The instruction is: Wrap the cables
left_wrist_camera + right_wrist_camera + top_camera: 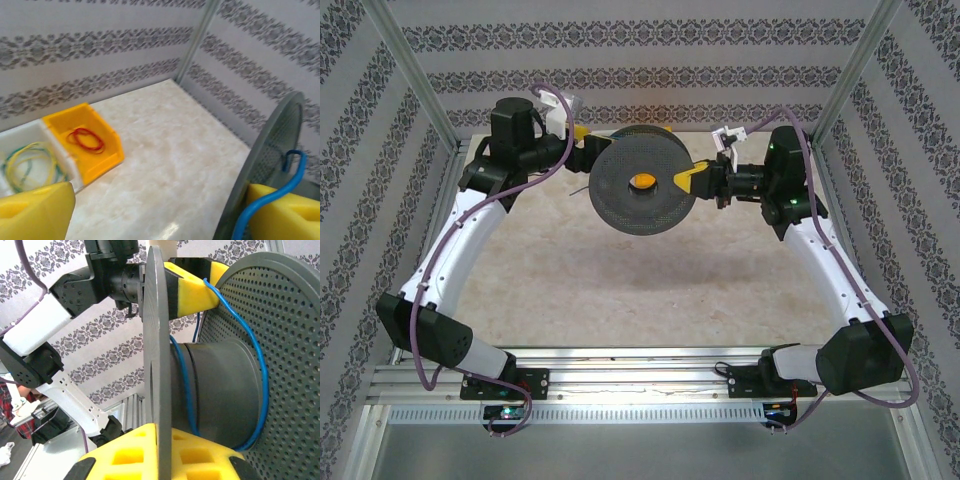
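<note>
Overhead, a pale marble-patterned tabletop lies between walls of grey patterned paper. Over its far half, between the two arms, sits a wide black perforated plastic spool. One round flange faces the top camera, so the spool's axle runs roughly far to near and tilts upward.

At the middle of the table's far edge stands a yellow plastic bin holding red rubber bands. It touches a white plastic bin that holds green and yellow bands.

The right gripper is pinched onto the thin edge of one flange, with a yellow pad on each face of the disc. The left gripper has its yellow fingers spread wide. One sits at the left edge of its wrist view and the other just beside the flange rim, and they clamp nothing.

The thin blue insulated cable lies on the dark hub between the two flanges. Its turns circle the axle, each loop lying parallel to the flange faces. A looser turn bows out against the perforated flange. From there one strand climbs across the left gripper's far finger, drapes over that pad and hooks back toward the flange.
</note>
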### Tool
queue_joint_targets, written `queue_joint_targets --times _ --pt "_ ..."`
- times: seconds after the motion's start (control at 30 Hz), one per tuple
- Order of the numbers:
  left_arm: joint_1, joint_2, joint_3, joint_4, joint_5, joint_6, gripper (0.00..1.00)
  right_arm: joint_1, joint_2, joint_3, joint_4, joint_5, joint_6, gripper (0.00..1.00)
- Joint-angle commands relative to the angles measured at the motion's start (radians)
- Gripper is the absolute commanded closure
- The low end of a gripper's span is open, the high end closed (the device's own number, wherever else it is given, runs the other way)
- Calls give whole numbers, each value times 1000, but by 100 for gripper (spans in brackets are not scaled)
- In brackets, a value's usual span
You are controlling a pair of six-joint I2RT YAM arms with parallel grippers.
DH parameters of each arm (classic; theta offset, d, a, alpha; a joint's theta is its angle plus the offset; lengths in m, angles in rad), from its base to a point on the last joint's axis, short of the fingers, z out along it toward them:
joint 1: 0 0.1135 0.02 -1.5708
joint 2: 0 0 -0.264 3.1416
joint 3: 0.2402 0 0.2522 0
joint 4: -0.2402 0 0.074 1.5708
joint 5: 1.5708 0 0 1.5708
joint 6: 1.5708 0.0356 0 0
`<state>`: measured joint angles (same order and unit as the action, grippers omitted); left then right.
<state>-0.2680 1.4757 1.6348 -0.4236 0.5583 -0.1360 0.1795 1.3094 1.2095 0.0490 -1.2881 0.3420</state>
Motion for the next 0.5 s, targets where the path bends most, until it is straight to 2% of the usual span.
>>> queue_joint_targets --times 0.0,0.13,0.33,0.47 --pt "49 -56 75 -145 -176 41 8 -14 -25 -31 12 58 -9 100" --pt "86 -85 84 -177 -217 63 0 -18 -35 -61 5 61 -9 100" --pt "113 -136 61 -199 -254 82 0 -28 -18 -117 -11 68 2 100" --pt "114 -179 -37 -164 -290 62 0 -28 46 -181 35 72 60 100"
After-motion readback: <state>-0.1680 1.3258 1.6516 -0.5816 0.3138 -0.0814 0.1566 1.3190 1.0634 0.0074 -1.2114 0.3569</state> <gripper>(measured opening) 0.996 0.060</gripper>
